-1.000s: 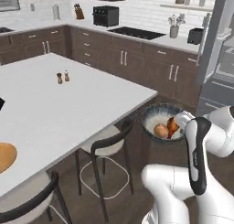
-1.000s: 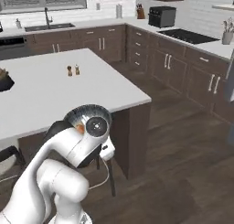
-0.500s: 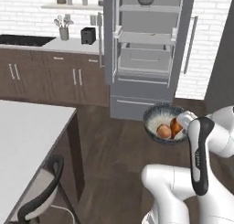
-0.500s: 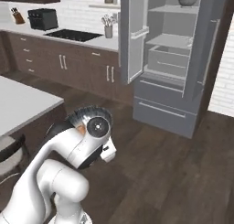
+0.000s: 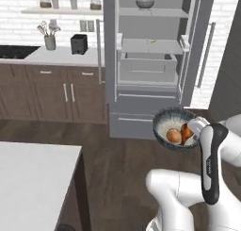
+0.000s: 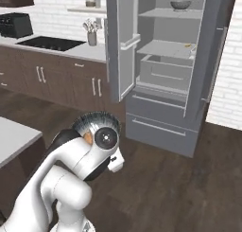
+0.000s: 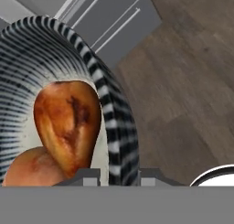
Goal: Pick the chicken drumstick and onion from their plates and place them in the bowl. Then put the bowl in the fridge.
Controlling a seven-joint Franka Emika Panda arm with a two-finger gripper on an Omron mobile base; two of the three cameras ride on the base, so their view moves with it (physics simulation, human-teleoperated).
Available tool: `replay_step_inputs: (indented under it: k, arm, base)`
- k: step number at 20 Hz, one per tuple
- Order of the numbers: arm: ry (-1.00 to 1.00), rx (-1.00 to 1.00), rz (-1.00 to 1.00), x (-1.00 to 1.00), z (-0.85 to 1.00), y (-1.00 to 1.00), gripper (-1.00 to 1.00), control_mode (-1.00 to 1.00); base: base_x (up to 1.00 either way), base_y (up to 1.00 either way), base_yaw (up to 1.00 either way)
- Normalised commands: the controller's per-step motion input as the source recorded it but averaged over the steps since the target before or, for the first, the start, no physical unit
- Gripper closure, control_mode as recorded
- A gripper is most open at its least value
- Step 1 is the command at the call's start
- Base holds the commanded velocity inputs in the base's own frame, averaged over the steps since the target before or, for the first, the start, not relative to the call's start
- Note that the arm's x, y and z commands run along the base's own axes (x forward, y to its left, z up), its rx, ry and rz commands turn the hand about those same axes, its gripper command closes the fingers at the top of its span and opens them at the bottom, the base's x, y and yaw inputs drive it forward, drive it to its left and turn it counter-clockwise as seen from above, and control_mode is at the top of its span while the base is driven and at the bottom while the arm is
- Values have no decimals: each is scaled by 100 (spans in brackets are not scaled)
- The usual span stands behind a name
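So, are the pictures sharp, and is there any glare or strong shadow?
Left base view: slightly soft, even flat light, no glare on the fridge. Right base view: same soft rendering, faint shading inside the shelves. Hand view: the bowl rim and chicken drumstick look coarse and blurry up close, with a mild sheen on the drumstick.

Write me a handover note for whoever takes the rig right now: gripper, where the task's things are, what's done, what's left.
Gripper: shut on the rim of the bowl, carried off the floor in front of the fridge.
Chicken drumstick and onion: both in the bowl.
Fridge: doors open, shelves visible; a small bowl sits on the top shelf.
Done: both foods loaded, bowl picked up.
Left: set the bowl on a fridge shelf and release.
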Motion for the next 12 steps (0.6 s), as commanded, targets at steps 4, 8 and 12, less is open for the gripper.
replay_step_inputs:
  k: [4,8,12]
  arm:
    - [0,0,0,0,0,0,100,100]
    - [0,0,0,0,0,0,100,100]
    - [0,0,0,0,0,0,100,100]
  base:
    - [100,32,-26]
    - [100,0,-35]
    - [100,7,-32]
